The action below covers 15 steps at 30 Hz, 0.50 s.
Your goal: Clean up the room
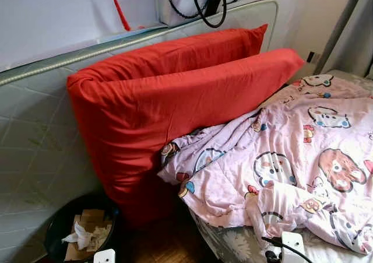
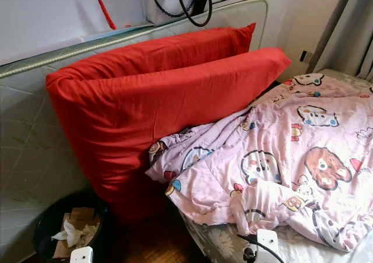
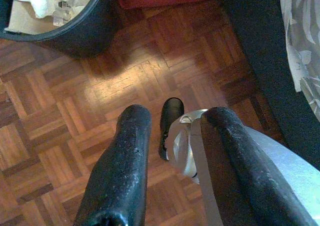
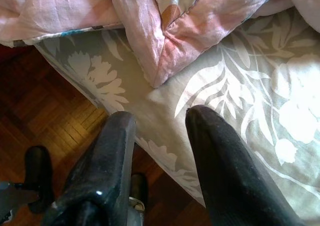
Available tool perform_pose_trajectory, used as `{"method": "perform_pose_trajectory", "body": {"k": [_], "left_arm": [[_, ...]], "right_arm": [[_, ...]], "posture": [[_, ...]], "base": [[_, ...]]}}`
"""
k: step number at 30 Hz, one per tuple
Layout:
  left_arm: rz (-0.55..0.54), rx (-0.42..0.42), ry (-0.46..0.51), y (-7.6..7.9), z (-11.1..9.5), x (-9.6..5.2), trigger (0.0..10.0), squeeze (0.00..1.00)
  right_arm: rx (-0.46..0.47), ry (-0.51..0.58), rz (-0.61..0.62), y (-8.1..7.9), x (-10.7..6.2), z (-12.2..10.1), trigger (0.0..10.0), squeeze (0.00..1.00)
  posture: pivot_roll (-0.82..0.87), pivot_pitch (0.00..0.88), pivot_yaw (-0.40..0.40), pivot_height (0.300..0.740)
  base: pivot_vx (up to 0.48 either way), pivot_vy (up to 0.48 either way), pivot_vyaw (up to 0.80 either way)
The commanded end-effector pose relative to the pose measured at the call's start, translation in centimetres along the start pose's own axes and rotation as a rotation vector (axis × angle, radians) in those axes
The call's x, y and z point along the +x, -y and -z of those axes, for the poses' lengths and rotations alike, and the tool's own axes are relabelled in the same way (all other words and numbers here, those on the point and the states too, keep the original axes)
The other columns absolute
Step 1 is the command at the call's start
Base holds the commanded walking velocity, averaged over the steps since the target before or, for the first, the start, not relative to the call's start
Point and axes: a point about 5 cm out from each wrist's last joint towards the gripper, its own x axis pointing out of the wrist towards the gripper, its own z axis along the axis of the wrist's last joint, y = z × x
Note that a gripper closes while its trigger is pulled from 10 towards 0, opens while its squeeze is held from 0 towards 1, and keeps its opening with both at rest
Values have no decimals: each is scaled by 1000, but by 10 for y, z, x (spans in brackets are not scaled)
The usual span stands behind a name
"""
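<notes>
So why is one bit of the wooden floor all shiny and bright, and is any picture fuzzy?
In the left wrist view, light falls as a bright patch on the parquet floor, while the bin casts a dark shadow beside it. In the right wrist view, the close black fingers look soft and out of focus, and the floral sheet glares pale. The eye views are sharp, with the red folded cushion brighter at the top than lower down.
</notes>
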Motion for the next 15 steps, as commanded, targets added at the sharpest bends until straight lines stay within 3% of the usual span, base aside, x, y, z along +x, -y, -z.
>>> {"method": "perform_pose_trajectory", "body": {"k": [1, 3, 5, 6, 7, 8, 11, 15], "left_arm": [[-5, -34, 7, 0, -5, 2, 10000, 0], [32, 72, 27, 3, -11, 3, 10000, 0], [-54, -159, 35, -3, -12, 3, 10000, 0], [-59, -177, 40, -3, -13, 3, 10000, 0], [12, -28, 63, 5, -17, 4, 10000, 0], [25, 12, 59, 7, -17, 4, 10000, 0], [4, 0, 30, 6, -14, 5, 10000, 0], [14, 11, 47, 10, -19, 6, 10000, 0]], "right_arm": [[63, 6, 48, 6, 0, -4, 10000, 0], [79, 15, 22, 3, 1, -5, 10000, 0], [153, 1, 54, 4, 0, 0, 10000, 0], [124, -1, 61, 4, 0, 0, 10000, 0], [104, 19, 37, 3, 0, -4, 10000, 0], [99, 12, 44, 3, 0, -3, 10000, 0], [0, 15, 21, 1, 2, -8, 10000, 0], [0, 40, 30, 4, 3, -18, 10000, 0]], "posture": [[-15, 0, 24, 740], [-30, 0, 21, 740], [-30, 0, 25, 740], [-24, 0, 44, 740], [-31, 0, 42, 740], [-33, 0, 49, 740], [-41, 0, 40, 740], [-34, 0, 17, 740]], "base": [[0, 0, 0], [0, 0, 0], [0, 0, 0], [0, 0, 0], [0, 0, 0], [0, 0, 0], [0, 0, 0], [0, 0, 0]]}}
